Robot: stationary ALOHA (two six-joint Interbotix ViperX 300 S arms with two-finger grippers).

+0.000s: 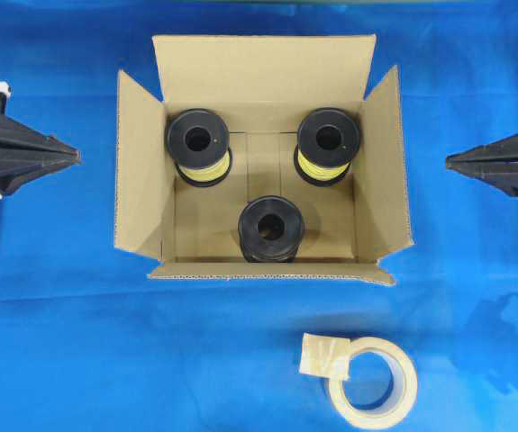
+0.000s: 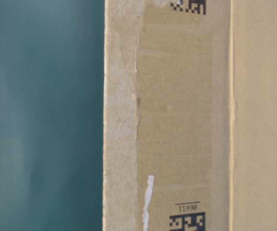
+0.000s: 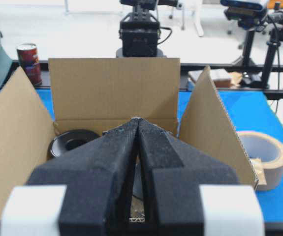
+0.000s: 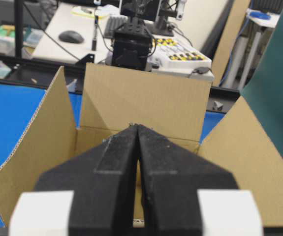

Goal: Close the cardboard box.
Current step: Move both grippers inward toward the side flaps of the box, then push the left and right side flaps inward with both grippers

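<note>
From overhead, the cardboard box (image 1: pixel 263 162) sits open on the blue surface (image 1: pixel 78 342), all four flaps raised, midway between the left claw (image 1: pixel 77 156) and the right claw (image 1: pixel 449 162), each well apart from its side flaps, tips pressed together and holding nothing. Three black spools (image 1: pixel 272 229) stand inside; a beige tape roll (image 1: pixel 372 382) lies near the front flap. At table level, plain corrugated brown board with printed square codes (image 2: pixel 187 221) fills the right part of the frame. The left wrist view shows foam-padded fingers (image 3: pixel 107 157) meeting before the box. The right wrist view shows the same, fingers (image 4: pixel 114 162) joined, box beyond.
</note>
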